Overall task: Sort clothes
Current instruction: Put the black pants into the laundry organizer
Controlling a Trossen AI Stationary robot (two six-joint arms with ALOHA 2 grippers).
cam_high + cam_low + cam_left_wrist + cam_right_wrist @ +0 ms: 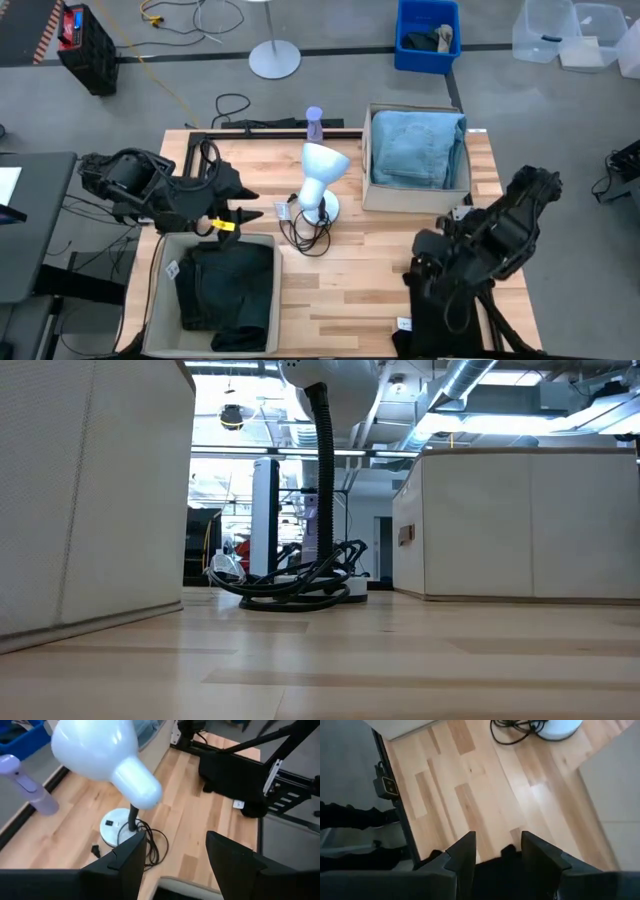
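Down at the near edge, the right claw point(497, 851) hangs well above the worktop point(350, 280), fingers parted a little, and a scrap of black garment point(502, 865) sits between them — whether they pinch it or merely touch it is hard to make out, and most of that cloth is cut off from view. In the overhead shot the right arm itself covers it.

Over on the left, the near fabric box point(160, 300) holds the dark green trousers point(228, 295), bunched and filling it; any other garment beneath them cannot be made out. The left claw point(175, 851) hovers just past that box's far rim, fingers spread apart, holding nothing, pointed toward the white desk lamp point(322, 175) at mid-worktop with its cord coiled at the base.

Farther back on the right, the second fabric box point(372, 190) carries the light blue denim jeans point(418, 148), folded. A small purple bottle point(314, 122) stands at the far edge.
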